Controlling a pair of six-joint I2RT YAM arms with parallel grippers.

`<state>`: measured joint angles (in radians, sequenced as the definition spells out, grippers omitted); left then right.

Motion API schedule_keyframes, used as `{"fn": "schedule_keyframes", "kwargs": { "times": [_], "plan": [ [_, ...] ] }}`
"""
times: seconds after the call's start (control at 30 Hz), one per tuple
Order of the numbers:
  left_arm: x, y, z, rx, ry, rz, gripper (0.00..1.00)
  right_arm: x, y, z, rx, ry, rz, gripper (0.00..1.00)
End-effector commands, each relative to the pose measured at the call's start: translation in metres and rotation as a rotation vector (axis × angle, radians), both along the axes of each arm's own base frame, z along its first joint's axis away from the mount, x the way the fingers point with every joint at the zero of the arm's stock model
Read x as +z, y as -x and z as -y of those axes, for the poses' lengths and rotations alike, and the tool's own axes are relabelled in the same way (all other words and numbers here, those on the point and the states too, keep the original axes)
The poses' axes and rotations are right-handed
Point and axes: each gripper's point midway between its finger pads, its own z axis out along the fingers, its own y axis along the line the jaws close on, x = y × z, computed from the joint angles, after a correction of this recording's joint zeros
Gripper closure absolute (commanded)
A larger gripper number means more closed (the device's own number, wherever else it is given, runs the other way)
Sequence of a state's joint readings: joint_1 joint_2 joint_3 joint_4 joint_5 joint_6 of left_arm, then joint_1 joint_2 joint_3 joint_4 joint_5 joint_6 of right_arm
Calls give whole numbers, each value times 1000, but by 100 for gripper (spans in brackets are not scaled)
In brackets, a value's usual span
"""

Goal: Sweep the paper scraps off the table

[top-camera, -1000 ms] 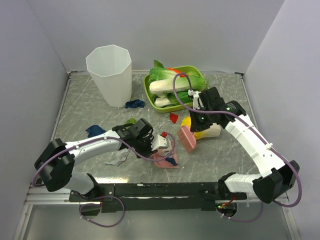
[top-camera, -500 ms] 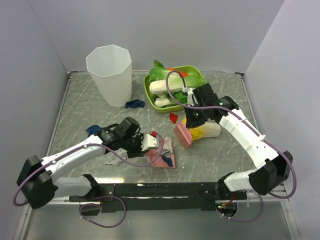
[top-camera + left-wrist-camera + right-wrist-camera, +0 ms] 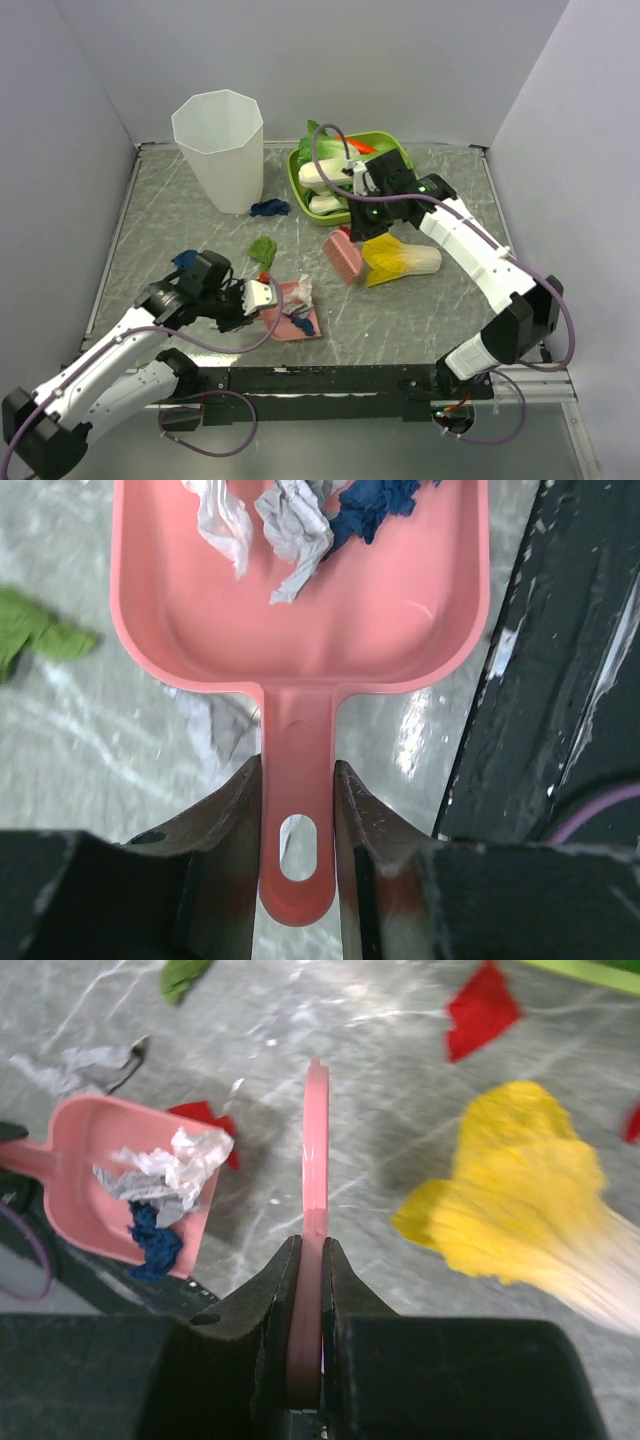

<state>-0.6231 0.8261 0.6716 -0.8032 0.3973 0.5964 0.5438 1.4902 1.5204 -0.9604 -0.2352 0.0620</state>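
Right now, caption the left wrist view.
Left jaws shut on the pink dustpan handle; white and blue paper scraps lie inside.

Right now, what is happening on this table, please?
Two robot arms are sweeping up paper. The left pincer is shut on the handle of a pink dustpan, which already holds a white scrap and a blue scrap. The right pincer grips a pink brush, a little apart from the pan's mouth. A green scrap, a red scrap and a dark blue scrap beside the white bin lie uncollected on the table.
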Motion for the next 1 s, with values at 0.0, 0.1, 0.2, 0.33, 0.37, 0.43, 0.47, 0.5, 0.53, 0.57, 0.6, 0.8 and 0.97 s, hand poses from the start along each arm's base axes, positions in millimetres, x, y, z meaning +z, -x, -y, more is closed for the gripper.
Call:
{"fn": "schedule_keyframes", "kwargs": {
  "times": [0.0,0.1,0.2,0.33,0.37,0.43,0.47,0.5,0.53,0.57,0.6,0.8,0.97],
  "plan": [
    [11,2,-20,40,0,51,99,9,13,-48,141,-125,-44,100],
    [25,-2,-29,77,6,109,99,3,19,-72,213,-155,-75,100],
    [30,1,-42,100,-32,120,99,-7,18,-90,233,-157,-124,100],
    [32,14,-59,110,-88,118,99,-17,27,-110,270,-186,-205,100],
    [32,17,-62,115,-100,112,99,-21,31,-113,278,-192,-233,100],
    [37,13,-67,148,-101,150,99,-35,36,-118,280,-164,-268,100],
    [37,14,-68,134,-111,156,99,-41,36,-118,268,-144,-274,100],
    [37,14,-69,133,-116,156,99,-49,37,-119,263,-125,-283,100],
    [36,15,-69,131,-121,145,99,-55,37,-116,250,-104,-299,100],
    [37,16,-69,122,-122,143,99,-64,32,-108,214,-58,-293,100],
    [35,18,-69,114,-133,127,99,-71,30,-103,195,-28,-292,100],
    [28,18,-66,56,-144,122,99,-78,20,-63,122,58,-260,100],
    [16,9,-56,11,-140,112,99,-59,21,-41,138,36,-221,100]
  ]
}}
